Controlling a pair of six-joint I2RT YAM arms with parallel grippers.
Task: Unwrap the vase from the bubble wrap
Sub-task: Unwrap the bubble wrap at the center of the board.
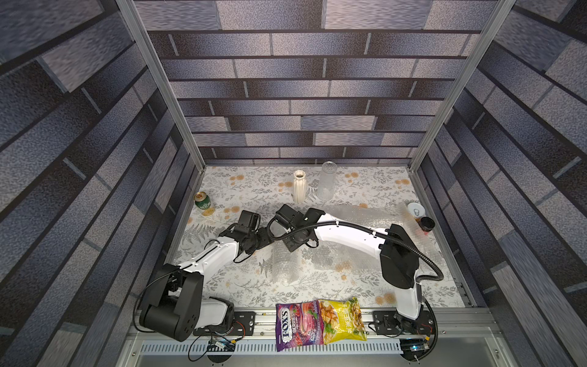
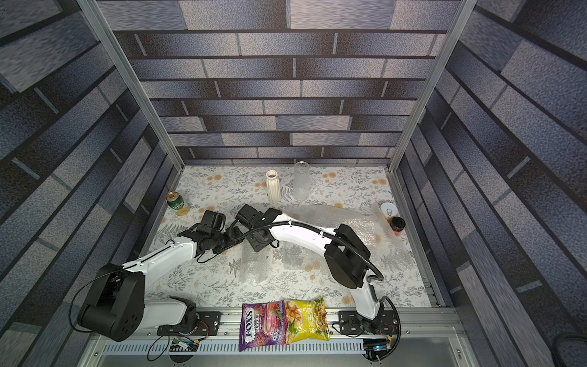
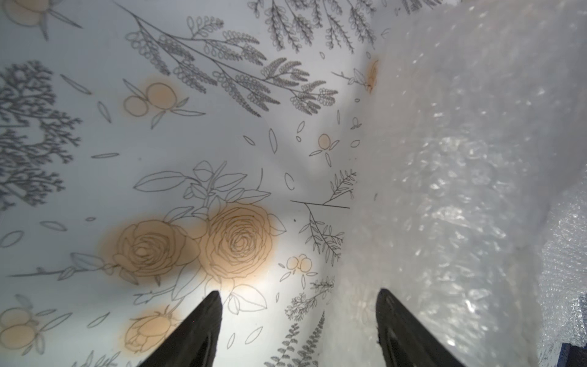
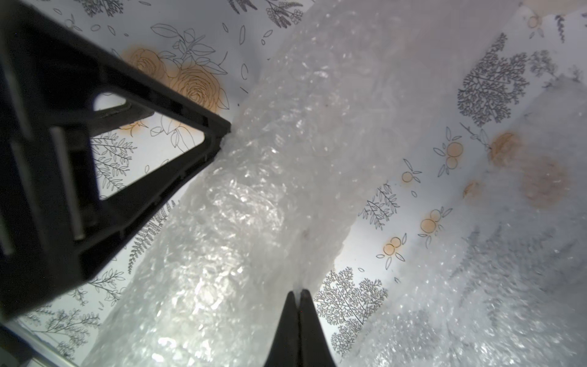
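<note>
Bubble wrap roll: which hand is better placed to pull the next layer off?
Probably right. The right hand is shut on an edge of the bubble wrap; the left hand stands open beside it, gripping nothing.

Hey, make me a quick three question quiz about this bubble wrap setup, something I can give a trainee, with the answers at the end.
1. True or false: the right pincer is shut on an edge of the bubble wrap.
2. How many bare vases stand upright at the far side of the table? A) one B) two C) three
3. Fill in: the left pincer has its jaws ____.
Key: 1 true. 2 B, the white ribbed vase and the clear glass vase. 3 open.
</note>
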